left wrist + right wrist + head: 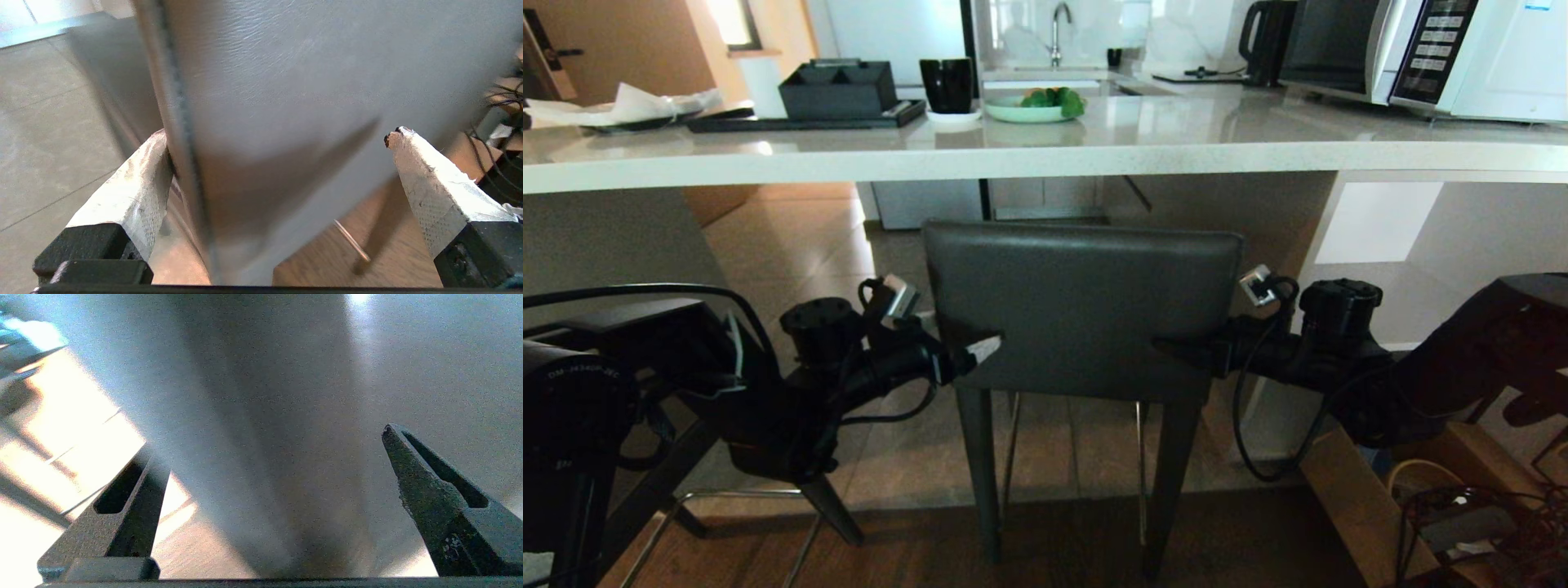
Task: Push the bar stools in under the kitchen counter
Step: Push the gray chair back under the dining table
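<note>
Polished stone runs across the top of the head view: the kitchen counter (1045, 155), with open space beneath it. Right under its near edge stands a bar stool (1082, 306), backrest toward us, dark grey leather over slim dark legs, feet where tile meets wood floor. It looks rigid and fairly heavy on a tall, narrow base, so a low push on the backrest should tip it less than one at the top edge; the leather seems grippy enough for that. Left gripper (980, 347) straddles the backrest's left edge with its jaws spread wide, one taped finger (135, 192) against the seam. Right gripper (1176, 347) meets the other side, its jaws also wide, gripping nothing.
</note>
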You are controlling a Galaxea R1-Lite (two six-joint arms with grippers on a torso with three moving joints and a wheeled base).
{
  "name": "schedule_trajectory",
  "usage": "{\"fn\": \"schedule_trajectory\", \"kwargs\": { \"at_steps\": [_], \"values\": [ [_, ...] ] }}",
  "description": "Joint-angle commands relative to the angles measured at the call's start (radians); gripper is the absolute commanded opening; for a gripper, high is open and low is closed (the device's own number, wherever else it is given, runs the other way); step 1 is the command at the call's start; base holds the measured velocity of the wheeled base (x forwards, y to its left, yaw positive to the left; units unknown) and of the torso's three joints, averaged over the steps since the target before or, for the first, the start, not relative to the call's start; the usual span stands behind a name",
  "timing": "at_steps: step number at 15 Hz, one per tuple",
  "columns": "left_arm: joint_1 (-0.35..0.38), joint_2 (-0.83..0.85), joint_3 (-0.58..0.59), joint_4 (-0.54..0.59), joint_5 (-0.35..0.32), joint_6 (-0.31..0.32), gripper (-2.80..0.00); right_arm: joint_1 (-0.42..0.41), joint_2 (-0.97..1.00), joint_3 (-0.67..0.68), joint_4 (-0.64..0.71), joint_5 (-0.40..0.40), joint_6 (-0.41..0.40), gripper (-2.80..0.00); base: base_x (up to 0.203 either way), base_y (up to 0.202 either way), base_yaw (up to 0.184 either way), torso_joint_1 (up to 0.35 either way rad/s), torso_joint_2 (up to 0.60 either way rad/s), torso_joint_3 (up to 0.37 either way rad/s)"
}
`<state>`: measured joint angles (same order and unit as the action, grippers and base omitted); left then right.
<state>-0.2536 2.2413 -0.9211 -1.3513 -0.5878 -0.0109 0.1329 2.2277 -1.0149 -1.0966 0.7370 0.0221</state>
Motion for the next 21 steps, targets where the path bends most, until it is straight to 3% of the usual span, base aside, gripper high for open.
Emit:
{"fn": "schedule_trajectory", "kwargs": {
  "at_steps": [1, 7, 16, 19, 21],
  "values": [
    [-0.01, 0.003, -0.001, -0.009, -0.009, 0.0, 0.0, -0.007, 0.021, -0.061, 0.015, -0.043, -0.002, 0.0, 0.0, 0.0, 0.0, 0.0, 0.0, 0.0],
    [0.021, 0.059, -0.105, 0.006, 0.005, 0.0, 0.0, -0.011, 0.038, -0.103, 0.043, -0.053, -0.002, 0.0, 0.0, 0.0, 0.0, 0.0, 0.0, 0.0],
    [0.053, 0.125, -0.281, 0.127, 0.008, 0.002, 0.0, 0.005, 0.061, -0.125, 0.04, -0.057, -0.002, 0.0, 0.0, 0.0, 0.0, 0.0, 0.0, 0.0],
    [0.053, 0.147, -0.321, 0.156, 0.008, 0.002, 0.0, 0.008, 0.082, -0.162, 0.041, -0.134, -0.004, 0.0, 0.0, 0.0, 0.0, 0.0, 0.0, 0.0],
    [0.051, 0.155, -0.327, 0.159, 0.008, 0.003, 0.0, 0.008, 0.087, -0.175, 0.044, -0.139, -0.004, 0.0, 0.0, 0.0, 0.0, 0.0, 0.0, 0.0]
  ]
}}
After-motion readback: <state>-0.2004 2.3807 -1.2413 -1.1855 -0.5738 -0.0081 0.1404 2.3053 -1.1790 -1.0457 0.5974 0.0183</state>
